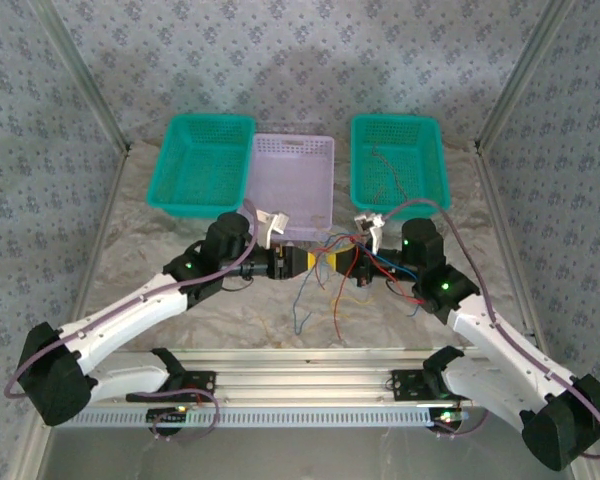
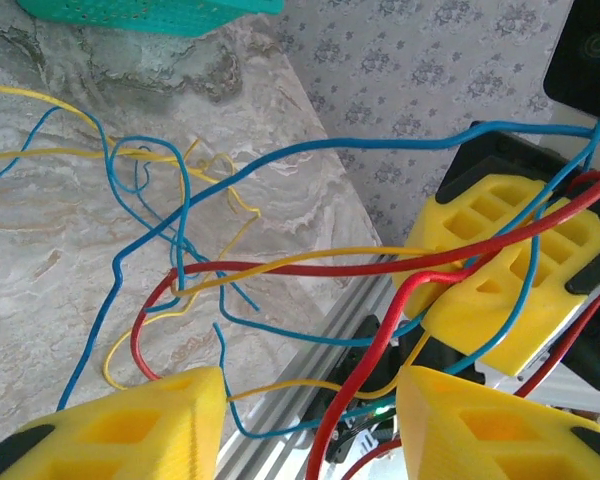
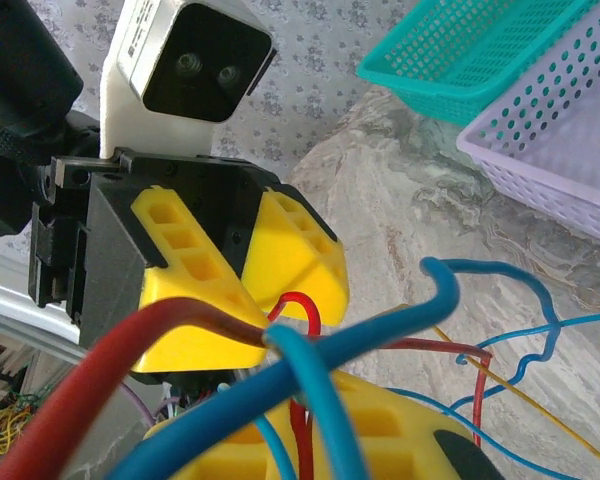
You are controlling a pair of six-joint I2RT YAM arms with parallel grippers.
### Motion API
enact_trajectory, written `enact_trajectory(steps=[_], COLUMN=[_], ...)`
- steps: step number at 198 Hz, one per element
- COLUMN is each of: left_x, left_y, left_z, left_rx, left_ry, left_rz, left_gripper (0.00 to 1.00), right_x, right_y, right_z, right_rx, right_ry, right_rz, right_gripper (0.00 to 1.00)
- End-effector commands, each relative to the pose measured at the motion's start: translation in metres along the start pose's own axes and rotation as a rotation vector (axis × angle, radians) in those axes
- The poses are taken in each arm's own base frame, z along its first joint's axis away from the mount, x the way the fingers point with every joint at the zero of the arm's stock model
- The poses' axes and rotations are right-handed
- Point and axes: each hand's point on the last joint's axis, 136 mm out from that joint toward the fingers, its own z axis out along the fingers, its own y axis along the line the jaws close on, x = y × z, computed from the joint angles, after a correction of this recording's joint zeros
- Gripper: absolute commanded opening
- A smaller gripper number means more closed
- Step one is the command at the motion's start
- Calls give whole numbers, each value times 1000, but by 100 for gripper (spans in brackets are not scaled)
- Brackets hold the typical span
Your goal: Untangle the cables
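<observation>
Right gripper (image 2: 430, 285) clamped on cables (image 3: 375, 330), left gripper (image 2: 310, 400) half-open, strands loose between jaws: pulling apart risks cinching them tighter.

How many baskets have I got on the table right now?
3: the left teal basket at the far left, the lavender basket between, the right teal basket at the far right. None looks hidden.
</observation>
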Motion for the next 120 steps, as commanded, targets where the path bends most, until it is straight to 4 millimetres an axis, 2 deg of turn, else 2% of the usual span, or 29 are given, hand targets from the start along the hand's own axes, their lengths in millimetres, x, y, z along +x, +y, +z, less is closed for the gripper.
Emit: enact_trajectory(steps=[1,16,51,84,120], left_x=[-10,-9,-10,-16,-34], left_y=[-17,-18,-16,-7,6], left_z=[1,4,5,-7,-43], left_rx=[59,67,57,-24,-133], left_ry=[-16,-6,-12,-61,-163], left_rz=[47,48,56,80,91], left_gripper=[43,34,0,0,0], right_x=[-15,-14,-9,-5,-1], right_y=[17,17,15,10,-2], right_z=[-1,0,3,0,-5], right_rx=[-49,-50,-52,-11,41], right_ry=[-29,-26,-7,5,16], right_rz=[-53,-54,-47,-62,-50], right_gripper=[0,0,0,0,0])
